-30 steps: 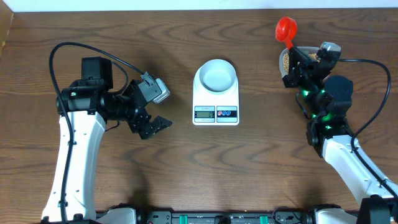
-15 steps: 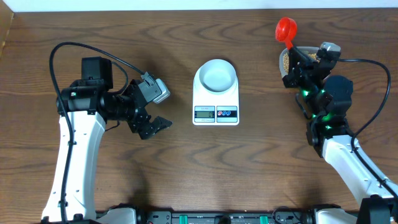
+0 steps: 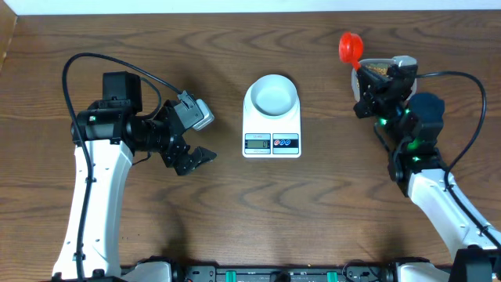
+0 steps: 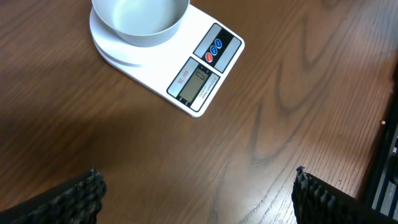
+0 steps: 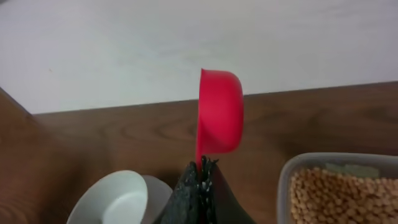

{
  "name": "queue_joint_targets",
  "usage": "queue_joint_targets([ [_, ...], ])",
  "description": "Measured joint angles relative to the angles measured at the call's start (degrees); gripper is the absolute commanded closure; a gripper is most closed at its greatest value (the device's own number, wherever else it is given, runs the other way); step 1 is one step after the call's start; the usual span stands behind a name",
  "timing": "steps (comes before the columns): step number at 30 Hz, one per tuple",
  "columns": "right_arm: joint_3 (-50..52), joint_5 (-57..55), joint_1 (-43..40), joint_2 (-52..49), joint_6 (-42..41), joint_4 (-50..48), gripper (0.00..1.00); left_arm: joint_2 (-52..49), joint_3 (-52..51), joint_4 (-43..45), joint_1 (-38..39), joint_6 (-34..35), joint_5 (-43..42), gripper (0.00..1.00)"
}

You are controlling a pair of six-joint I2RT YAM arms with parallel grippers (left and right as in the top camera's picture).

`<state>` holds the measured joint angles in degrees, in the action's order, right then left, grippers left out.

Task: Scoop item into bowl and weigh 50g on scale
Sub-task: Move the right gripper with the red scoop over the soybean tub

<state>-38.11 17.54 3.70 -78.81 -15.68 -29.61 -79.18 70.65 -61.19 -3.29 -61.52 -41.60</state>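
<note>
Small round tan-yellow beans (image 5: 336, 193): light, loose, roll easily.
Right jaws: clamped on red plastic scoop (image 5: 219, 112) handle.
Left jaws: apart.

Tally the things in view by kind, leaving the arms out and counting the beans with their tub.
Small round white bowl: 1
Flat white digital scale: 1
Red plastic scoop: 1
Clear plastic tub of tan beans: 1
Total: 4

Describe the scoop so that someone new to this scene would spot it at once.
Look to the far right of the wooden table, where the right tool hangs by a clear tub of beans. The scoop is clamped in that tool, held beside the tub. It is the only bright red thing; the bowl and scale at mid-table are white.
</note>
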Motion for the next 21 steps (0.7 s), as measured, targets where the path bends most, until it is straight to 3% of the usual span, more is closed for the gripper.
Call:
queue_joint_targets([
  [8, -17.4, 4.4, -0.6, -0.5, 8.6, 32.9, 0.99, 0.0, 0.0, 0.0, 0.0, 0.0, 0.0, 0.02],
  [12, -26.4, 1.1, -0.6, -0.5, 13.4, 44.1, 0.99, 0.0, 0.0, 0.0, 0.0, 0.0, 0.0, 0.02],
  [21, -28.8, -5.1, -0.6, -0.5, 19.2, 46.9, 0.99, 0.0, 0.0, 0.0, 0.0, 0.0, 0.0, 0.02],
])
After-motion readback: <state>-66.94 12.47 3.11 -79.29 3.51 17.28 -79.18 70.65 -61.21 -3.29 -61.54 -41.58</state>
